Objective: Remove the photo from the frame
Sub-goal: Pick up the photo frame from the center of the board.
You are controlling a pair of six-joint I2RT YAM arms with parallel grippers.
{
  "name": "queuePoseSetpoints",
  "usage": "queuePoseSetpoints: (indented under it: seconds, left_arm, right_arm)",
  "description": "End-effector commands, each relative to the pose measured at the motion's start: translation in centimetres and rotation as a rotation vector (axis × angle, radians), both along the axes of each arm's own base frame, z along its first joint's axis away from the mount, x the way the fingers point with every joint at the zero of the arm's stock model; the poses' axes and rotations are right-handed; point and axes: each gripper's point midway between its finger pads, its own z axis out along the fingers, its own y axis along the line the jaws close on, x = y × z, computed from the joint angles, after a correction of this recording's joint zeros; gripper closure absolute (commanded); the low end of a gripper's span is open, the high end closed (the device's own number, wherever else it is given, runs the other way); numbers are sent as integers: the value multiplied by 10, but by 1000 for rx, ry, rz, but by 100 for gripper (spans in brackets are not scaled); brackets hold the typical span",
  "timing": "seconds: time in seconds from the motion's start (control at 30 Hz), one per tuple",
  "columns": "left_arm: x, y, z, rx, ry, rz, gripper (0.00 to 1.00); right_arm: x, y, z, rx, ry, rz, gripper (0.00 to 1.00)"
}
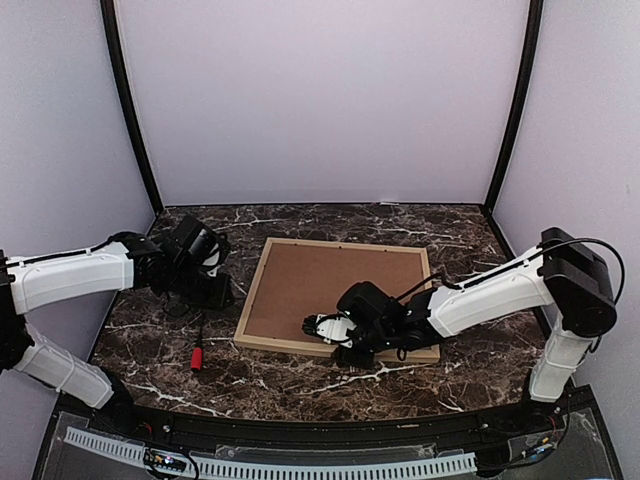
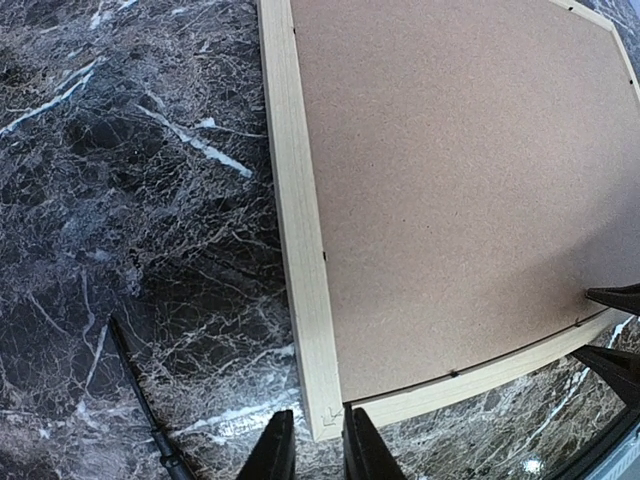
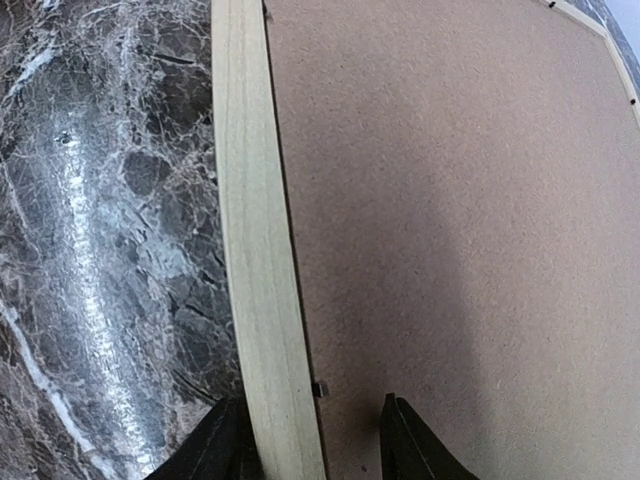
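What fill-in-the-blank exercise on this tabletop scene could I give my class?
The frame lies with its brown backing board facing ___. In the top view, the red-handled screwdriver lies on the frame's ___ side. The right gripper straddles the frame's pale ___ moulding.
Missing words: up; left; wood.

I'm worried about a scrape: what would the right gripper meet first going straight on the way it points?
Most likely the near rail of the frame, which runs between the fingers of the right gripper; how much gap is left is unclear.
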Motion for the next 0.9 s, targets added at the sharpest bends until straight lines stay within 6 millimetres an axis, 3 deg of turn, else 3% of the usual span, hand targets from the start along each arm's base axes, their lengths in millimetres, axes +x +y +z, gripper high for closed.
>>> queuePoseSetpoints:
  seconds: [0.0, 0.23, 0.4, 0.63, 0.87]
  left_arm:
    - [-3, 0, 1, -34, -26, 5, 81]
    - [-5, -3, -6, -45, -18, -5, 82]
    - [-6, -3, -10, -52, -15, -10, 82]
    - [-7, -3, -13, -55, -9, -10, 84]
    - [-8, -3, -13, -57, -9, -7, 85]
  right_arm:
    - [8, 15, 10, 26, -34, 17, 54]
    - [5, 19, 8, 14, -54, 29, 72]
    - [1, 21, 2, 0, -53, 37, 74]
    - [2, 20, 1, -34, -95, 29, 94]
    - [2, 22, 11, -74, -161, 9, 100]
